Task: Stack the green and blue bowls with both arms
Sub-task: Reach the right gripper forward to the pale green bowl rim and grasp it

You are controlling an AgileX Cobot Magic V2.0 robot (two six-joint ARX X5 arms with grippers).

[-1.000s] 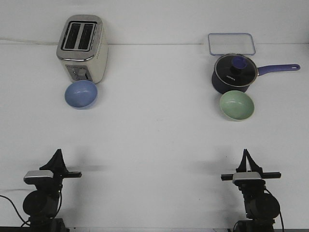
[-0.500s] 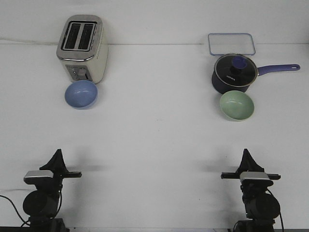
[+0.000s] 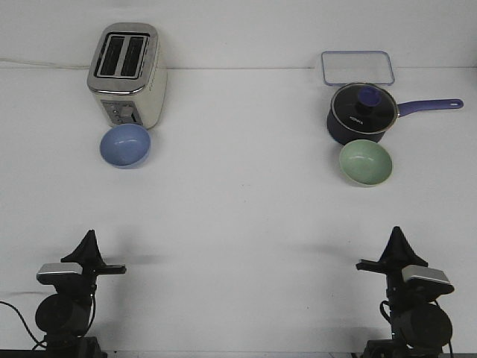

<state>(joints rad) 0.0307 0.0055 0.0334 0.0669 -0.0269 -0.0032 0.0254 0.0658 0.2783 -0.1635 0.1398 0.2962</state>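
On the white table point(image 3: 238, 216), items as follows: blue bowl point(image 3: 125, 145), far left, just in front of toaster point(image 3: 127, 73); green bowl point(image 3: 365, 162), far right, just in front of lidded saucepan point(image 3: 363, 112) (clear tray point(image 3: 357, 67) behind). Left gripper point(image 3: 89, 237): near edge, unmoved, holds nothing; fingers shut. Right gripper point(image 3: 396, 233): has swung rightward over the last second, holds nothing, fingers likewise shut. Judgement: reach toward green bowl likely beginning; both bowls untouched, well apart, stacking not started
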